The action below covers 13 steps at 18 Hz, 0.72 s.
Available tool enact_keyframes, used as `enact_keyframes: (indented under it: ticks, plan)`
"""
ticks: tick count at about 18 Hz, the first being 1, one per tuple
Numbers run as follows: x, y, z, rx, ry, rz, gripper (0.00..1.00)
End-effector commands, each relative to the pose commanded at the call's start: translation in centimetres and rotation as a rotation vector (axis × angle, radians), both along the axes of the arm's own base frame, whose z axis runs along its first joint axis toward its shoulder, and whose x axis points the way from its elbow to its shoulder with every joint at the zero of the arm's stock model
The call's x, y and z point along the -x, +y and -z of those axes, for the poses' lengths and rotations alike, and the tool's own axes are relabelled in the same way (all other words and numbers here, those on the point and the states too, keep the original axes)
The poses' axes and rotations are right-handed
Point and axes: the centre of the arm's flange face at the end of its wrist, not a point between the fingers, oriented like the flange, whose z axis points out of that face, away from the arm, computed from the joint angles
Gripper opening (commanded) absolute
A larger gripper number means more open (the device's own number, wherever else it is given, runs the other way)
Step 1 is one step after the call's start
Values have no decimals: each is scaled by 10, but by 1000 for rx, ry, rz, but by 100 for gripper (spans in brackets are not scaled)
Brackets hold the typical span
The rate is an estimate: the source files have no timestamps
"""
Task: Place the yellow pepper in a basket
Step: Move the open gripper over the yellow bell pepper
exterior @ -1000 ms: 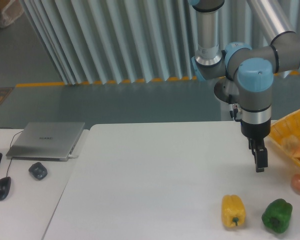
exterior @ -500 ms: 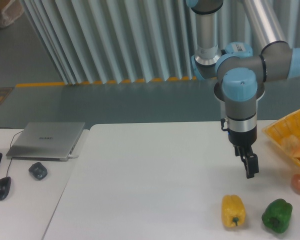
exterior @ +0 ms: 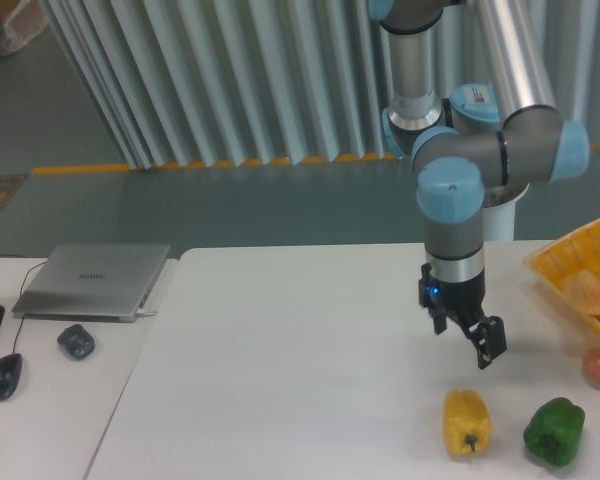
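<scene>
Pepper (exterior: 467, 422), the yellow one, lies on its side on the white tabletop (exterior: 300, 360) near the front edge, its dark stem facing the camera. Just to its right, apart from it, lies a green pepper (exterior: 554, 431), and beyond that, near the right edge of the picture, a small orange-red fruit (exterior: 598, 367). Bare tabletop spreads wide to the pepper's left and behind it.

Above the pepper and a little to its right hang the fingers (exterior: 480, 343), well clear of it and holding nothing; they are tilted and seen nearly edge-on, so I cannot tell whether they are spread or closed. The arm (exterior: 452, 215) rises from them to blue-capped joints.

At the right edge of the picture the basket (exterior: 558, 266) stands partly out of view, its latticed rim raised, with something pale orange inside. It is well apart from the pepper, with open tabletop between them.

Left of the tabletop, on a lower surface, lie a closed laptop (exterior: 93, 279) and two mice (exterior: 76, 341).
</scene>
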Motion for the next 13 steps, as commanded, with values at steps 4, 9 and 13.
enact_keyframes:
  ticks: [4,9,13]
  plan:
    - [6,-1,3,-30,-21,-180,100]
    - [38,-10,0,-86,-58,-490,100]
    - [42,-1,10,-78,-65,-500,100]
